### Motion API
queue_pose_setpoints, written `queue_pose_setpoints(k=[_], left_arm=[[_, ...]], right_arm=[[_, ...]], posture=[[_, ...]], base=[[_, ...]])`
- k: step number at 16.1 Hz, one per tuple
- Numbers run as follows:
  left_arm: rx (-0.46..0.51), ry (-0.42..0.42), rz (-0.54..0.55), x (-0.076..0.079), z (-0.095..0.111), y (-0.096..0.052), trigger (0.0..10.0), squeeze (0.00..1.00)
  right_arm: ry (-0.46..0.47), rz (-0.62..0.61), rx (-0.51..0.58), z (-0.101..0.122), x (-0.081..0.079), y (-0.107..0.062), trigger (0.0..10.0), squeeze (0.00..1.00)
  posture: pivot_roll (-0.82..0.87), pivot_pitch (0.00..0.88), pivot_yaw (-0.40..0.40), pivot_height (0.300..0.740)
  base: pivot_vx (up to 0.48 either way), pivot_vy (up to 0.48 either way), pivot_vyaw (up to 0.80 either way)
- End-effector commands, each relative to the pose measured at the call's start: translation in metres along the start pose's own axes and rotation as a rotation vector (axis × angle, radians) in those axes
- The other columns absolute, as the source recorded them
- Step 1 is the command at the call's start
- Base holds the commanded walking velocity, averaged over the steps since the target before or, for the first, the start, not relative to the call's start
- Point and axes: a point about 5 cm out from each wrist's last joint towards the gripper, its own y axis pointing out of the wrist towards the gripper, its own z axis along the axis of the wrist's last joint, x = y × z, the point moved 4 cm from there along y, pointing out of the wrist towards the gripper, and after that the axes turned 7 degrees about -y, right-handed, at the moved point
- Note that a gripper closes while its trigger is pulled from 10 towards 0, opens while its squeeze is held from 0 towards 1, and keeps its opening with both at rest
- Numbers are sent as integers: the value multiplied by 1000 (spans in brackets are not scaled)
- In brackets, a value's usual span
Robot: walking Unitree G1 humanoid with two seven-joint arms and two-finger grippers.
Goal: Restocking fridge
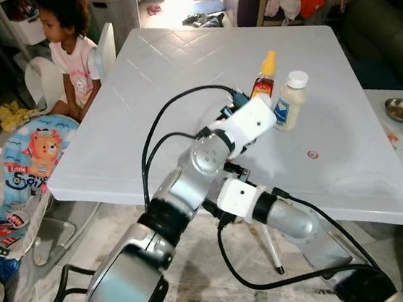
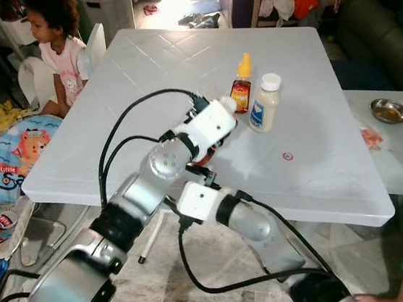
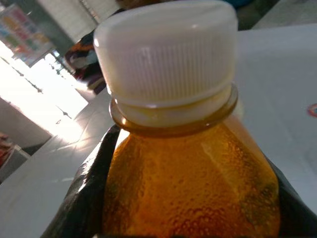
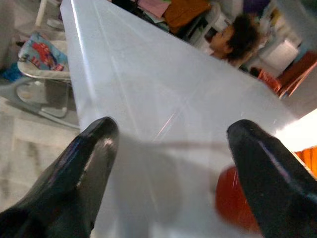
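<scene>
Cluttered living room, a child [image 1: 65, 42] seated off beyond the far-left corner of a white square surface [image 1: 148, 128]. Over the middle of that surface, left claw [image 3: 183, 198] closed around an upright amber-filled bottle [image 3: 190, 183] with a ribbed white cap [image 3: 168, 54], black fingers [image 3: 86, 198] pressed to both flanks, long axis vertical. Just beyond and slightly right of that claw, a yellow-capped sauce bottle [image 1: 264, 77] and a white-capped mayonnaise bottle [image 1: 289, 101], both upright, side by side. Right claw [image 4: 171, 163] lower and nearer, at the surface's near edge, wide open and empty, something red and blurred [image 4: 233, 198] just ahead beside one finger. Fridge nowhere to be made out; judged next: lift and carry off the gripped bottle. Left arm clearly nearer the two standing bottles.
</scene>
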Motion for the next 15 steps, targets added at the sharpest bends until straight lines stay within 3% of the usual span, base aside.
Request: queue_pose_setpoints(k=[1, 2, 4, 6, 7, 9, 12, 15], left_arm=[[-26, -8, 82, -23, -6, -1, 10000, 0], [-31, -21, 122, -33, -8, -2, 10000, 0], [-45, -66, 225, -57, -15, -6, 10000, 0], [-59, -97, 294, -71, -19, -8, 10000, 0], [-75, -117, 301, -74, -23, -8, 10000, 0], [-103, -177, 266, -69, -30, -7, 10000, 0], [-181, -265, 208, -58, -45, -4, 10000, 0], [-201, -291, 207, -59, -47, -3, 10000, 0]], right_arm=[[34, -1, -29, -6, 3, -11, 10000, 0], [75, -25, -71, -13, 4, -20, 10000, 0], [271, -88, -154, -27, 1, -41, 10000, 0], [350, -186, -188, -31, 5, -51, 10000, 0], [384, -332, -181, -27, 18, -63, 10000, 0], [377, -476, -154, -18, 33, -76, 10000, 0], [397, -549, -192, -13, 33, -89, 10000, 0], [380, -555, -193, -11, 35, -90, 10000, 0]], posture=[[28, 0, 6, 740], [24, 0, 7, 740], [12, 0, 7, 740], [5, 0, 5, 740], [-1, 0, 5, 740], [-9, 0, 8, 740], [-31, 0, 21, 740], [-42, 0, 27, 740]], base=[[0, 0, 0], [0, 0, 0], [0, 0, 0], [0, 0, 0], [0, 0, 0], [0, 0, 0], [0, 0, 0], [0, 0, 0]])
